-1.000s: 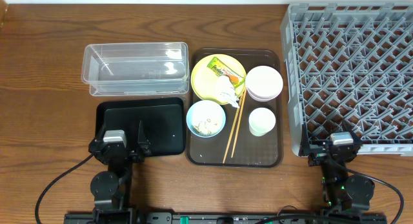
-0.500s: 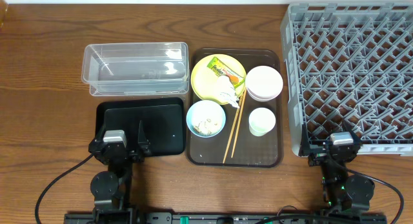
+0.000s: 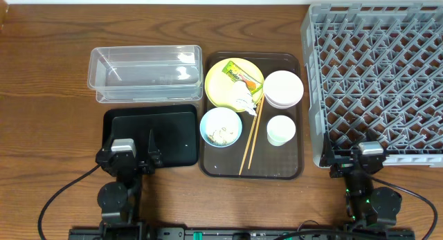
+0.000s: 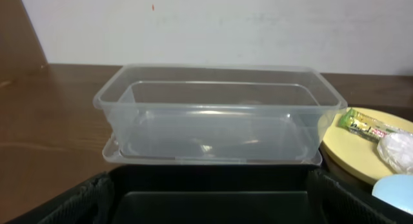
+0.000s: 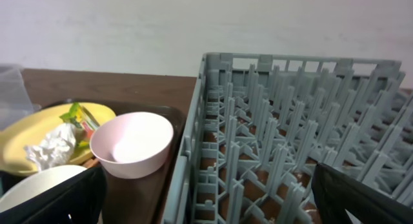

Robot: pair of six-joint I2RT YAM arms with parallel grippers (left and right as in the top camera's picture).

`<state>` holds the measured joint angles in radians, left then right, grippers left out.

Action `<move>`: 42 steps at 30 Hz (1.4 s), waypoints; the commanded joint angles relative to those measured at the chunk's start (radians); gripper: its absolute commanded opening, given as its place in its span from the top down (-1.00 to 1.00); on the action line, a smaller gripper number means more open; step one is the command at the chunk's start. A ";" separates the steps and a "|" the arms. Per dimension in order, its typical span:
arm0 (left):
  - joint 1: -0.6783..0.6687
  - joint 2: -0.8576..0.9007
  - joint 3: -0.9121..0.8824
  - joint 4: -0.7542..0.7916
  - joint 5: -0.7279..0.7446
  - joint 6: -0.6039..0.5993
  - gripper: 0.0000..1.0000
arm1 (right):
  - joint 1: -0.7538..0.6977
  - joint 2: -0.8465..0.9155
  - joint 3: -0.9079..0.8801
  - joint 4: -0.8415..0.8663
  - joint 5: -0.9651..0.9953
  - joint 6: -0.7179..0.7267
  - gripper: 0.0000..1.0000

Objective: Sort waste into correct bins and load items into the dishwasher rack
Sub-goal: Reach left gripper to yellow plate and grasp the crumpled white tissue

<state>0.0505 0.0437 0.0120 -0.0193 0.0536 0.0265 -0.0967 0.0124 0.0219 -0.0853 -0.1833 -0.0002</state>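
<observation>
On the brown tray (image 3: 277,165) a yellow plate (image 3: 223,84) carries the wrapper (image 3: 239,75) and the napkin (image 3: 243,99). The blue bowl (image 3: 221,126) holds food scraps (image 3: 221,135). Beside them are the pink bowl (image 3: 283,88), the white cup (image 3: 281,129) and the chopsticks (image 3: 248,142). The clear bin (image 3: 145,74) and the black bin (image 3: 163,133) lie left of the tray, the grey rack (image 3: 377,81) to its right. My left gripper (image 3: 129,155) stands open over the black bin's (image 4: 213,198) near edge. My right gripper (image 3: 365,159) stands open at the rack's (image 5: 290,121) near corner. Both are empty.
Bare wooden table (image 3: 41,95) stretches left of the bins. A pale wall (image 4: 226,24) rises behind the table. The rack's near wall (image 5: 193,159) stands close to the tray's right rim.
</observation>
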 commanded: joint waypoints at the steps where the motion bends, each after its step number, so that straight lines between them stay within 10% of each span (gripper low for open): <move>1: 0.005 0.033 0.003 -0.050 0.006 -0.026 -0.95 | 0.010 -0.006 0.015 -0.007 0.000 0.060 -0.98; 26: 0.004 1.036 0.977 -0.821 0.126 -0.074 -0.95 | 0.010 0.890 0.769 -0.512 0.100 0.003 -0.99; 33: -0.003 1.107 1.033 -0.661 0.301 -0.128 -0.95 | 0.010 0.968 0.801 -0.510 0.037 0.006 -0.99; 42: -0.222 1.337 1.230 -0.630 0.109 -0.144 -0.95 | 0.010 0.967 0.801 -0.501 0.005 0.007 -0.98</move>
<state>-0.1028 1.3121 1.1687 -0.6498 0.2455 -0.1047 -0.0967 0.9829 0.7998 -0.5880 -0.1429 0.0174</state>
